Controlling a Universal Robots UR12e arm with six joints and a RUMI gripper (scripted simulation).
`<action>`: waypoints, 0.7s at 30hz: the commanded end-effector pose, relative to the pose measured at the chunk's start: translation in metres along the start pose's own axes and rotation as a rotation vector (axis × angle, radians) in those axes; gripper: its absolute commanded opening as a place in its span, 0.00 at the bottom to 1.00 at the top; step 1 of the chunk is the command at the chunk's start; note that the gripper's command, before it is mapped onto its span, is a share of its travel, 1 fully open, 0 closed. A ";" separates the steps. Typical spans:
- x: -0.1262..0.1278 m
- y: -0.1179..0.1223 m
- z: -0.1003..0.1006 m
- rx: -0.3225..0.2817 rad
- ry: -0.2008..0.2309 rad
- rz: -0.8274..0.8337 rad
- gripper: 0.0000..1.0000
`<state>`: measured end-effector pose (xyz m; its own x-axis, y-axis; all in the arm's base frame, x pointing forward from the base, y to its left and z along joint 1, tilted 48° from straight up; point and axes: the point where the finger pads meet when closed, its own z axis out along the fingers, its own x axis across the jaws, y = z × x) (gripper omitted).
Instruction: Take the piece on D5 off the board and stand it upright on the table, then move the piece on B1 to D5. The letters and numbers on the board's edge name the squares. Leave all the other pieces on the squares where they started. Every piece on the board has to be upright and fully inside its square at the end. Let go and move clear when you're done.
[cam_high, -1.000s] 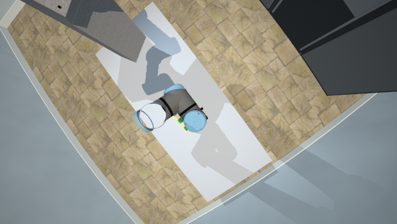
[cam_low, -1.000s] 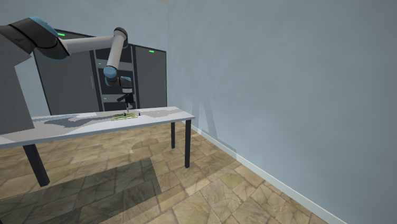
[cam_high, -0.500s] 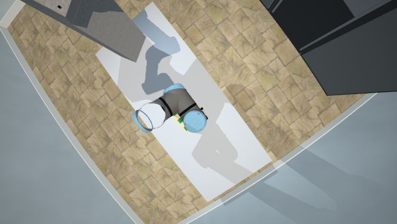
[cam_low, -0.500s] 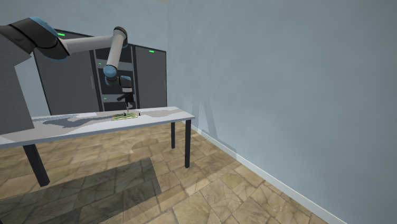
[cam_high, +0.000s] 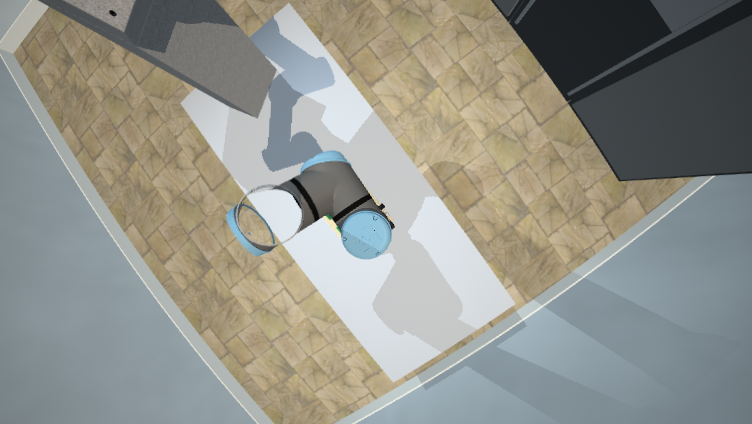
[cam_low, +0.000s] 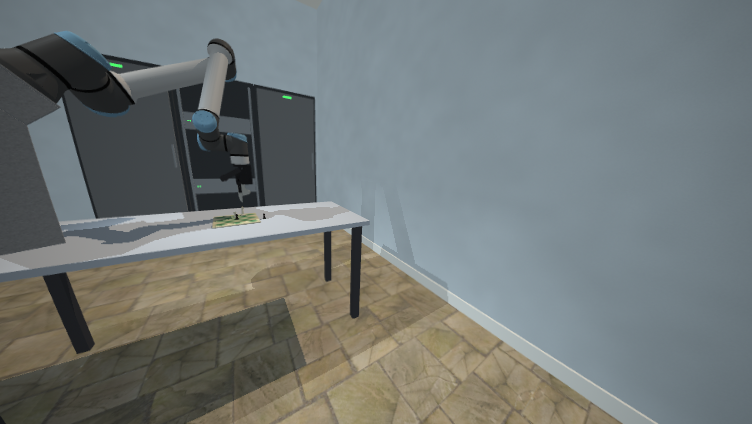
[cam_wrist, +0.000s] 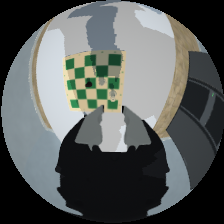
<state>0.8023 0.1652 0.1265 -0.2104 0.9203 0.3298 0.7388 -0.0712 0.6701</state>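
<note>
jaws (cam_low: 241, 199): released, part-open, nothing between | black piece (cam_low: 263, 216): upright on counter (cam_low: 300, 223) (cam_high: 337, 273) (cam_wrist: 145, 70), beside board (cam_low: 221, 223) (cam_wrist: 67, 95) | pale piece (cam_low: 242, 209) (cam_wrist: 113, 94): on board, below jaws | risk: sideways move too low may topple it

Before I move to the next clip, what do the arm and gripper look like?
The arm has rounded tubular links in pale grey and dark grey, with light blue caps at the joints and thin black bands. The gripper has a bulky black body and two grey, tapering jaws with dark tips.
</note>
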 end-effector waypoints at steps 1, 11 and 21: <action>0.000 0.000 -0.022 0.000 0.000 -0.001 0.25; 0.000 0.000 -0.027 0.000 0.000 -0.001 1.00; 0.000 0.000 -0.027 0.000 0.000 -0.001 1.00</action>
<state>0.7855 0.1550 0.1439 -0.2108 0.9202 0.3299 0.7394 -0.0707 0.6696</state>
